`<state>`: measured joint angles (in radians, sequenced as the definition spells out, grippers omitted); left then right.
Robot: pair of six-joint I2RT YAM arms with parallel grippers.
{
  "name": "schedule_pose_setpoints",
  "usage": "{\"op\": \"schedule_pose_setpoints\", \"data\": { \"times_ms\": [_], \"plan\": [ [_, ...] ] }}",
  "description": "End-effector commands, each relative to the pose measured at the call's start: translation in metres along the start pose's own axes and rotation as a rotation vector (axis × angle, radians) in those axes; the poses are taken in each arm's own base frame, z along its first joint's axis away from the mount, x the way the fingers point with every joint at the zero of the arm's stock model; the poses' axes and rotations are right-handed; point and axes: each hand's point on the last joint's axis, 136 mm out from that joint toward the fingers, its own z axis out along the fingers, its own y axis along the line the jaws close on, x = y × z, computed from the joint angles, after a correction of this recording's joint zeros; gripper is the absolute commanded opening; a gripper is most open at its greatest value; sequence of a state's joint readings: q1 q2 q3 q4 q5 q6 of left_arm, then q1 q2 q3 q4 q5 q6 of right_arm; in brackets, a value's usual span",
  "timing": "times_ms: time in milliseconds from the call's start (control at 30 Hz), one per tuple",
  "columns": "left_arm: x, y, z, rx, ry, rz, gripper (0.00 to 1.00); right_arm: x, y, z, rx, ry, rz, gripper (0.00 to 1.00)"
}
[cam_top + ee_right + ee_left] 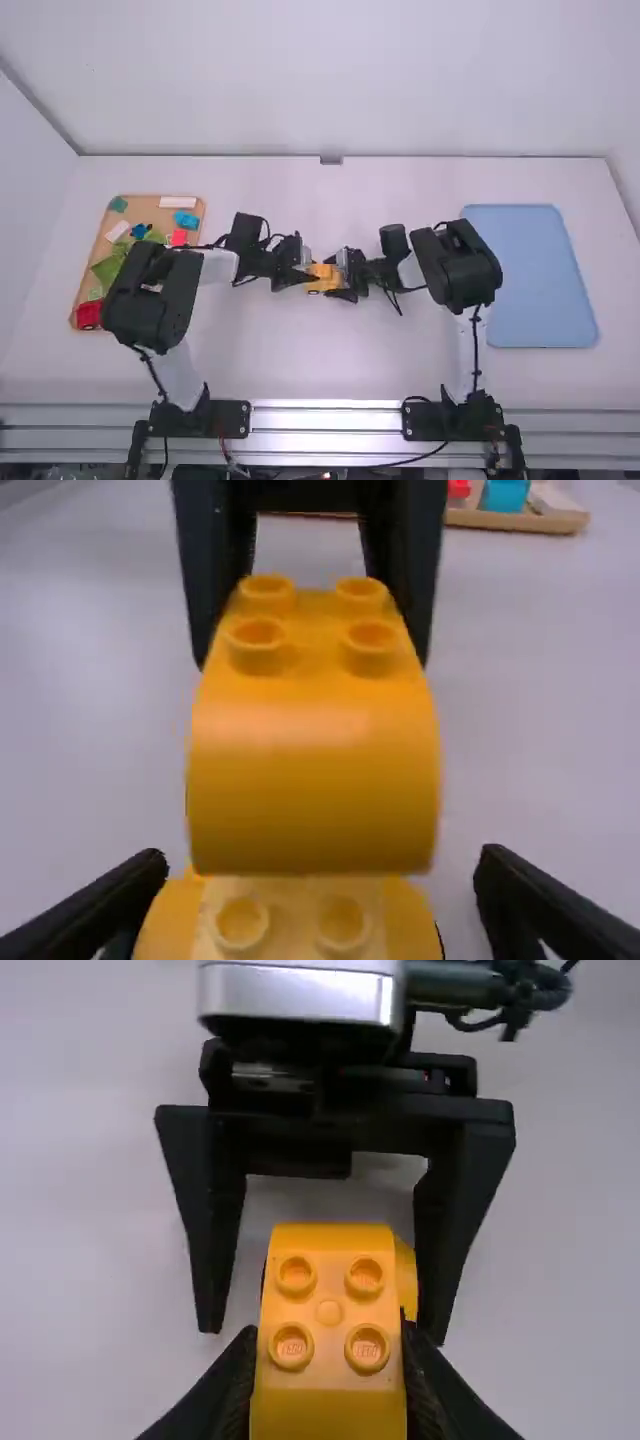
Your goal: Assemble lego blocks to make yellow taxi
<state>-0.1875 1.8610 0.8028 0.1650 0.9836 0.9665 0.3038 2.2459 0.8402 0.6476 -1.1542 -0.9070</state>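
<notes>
- Curved yellow brick point(315, 780), four studs up, sits mid-worktop point(330, 370). Left end effector point(328, 1360) is clamped on it, coming in from nine o'clock in the high view.
- Its fingers pinch two opposite sides. That likely keeps the studs free and the brick square over what's beneath.
- Right end effector point(320, 865) comes in from three o'clock, fingers apart either side of the yellow lower section point(165, 930); we see a gap at one finger. Our read: set to steady the base, or just let go of it.
- Lower section has a pale studded middle. Curved brick is over it; we can't tell if the studs are fully seated.
- Holding from opposite sides makes sense: one presses, the other backs up.
- Tan tray point(148, 213) at nine o'clock keeps loose parts by the left arm: red block point(88, 316) at its seven to eight o'clock, blue block point(186, 220) near its two.
- Blue tray point(530, 280) at three o'clock, probably for the finished taxi.
- Risk: uneven pressing could tip the stack.
</notes>
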Motion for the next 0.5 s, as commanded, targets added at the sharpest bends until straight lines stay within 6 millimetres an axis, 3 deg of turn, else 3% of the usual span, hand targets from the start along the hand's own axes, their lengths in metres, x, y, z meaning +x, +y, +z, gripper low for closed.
{"op": "schedule_pose_setpoints", "data": {
  "times_ms": [0, 300, 467],
  "plan": [
    [-0.001, -0.008, 0.003, 0.033, -0.018, -0.042, 0.02, 0.002, 0.005, 0.0, -0.017, -0.012, 0.0, 0.68],
    [0.004, -0.015, 0.004, 0.032, -0.02, -0.042, 0.02, 0.002, 0.006, 0.001, -0.018, -0.011, 0.009, 0.5],
    [0.01, -0.026, 0.008, 0.038, -0.022, -0.03, 0.02, 0.002, 0.006, 0.002, -0.02, -0.012, 0.009, 0.5]
  ]
}}
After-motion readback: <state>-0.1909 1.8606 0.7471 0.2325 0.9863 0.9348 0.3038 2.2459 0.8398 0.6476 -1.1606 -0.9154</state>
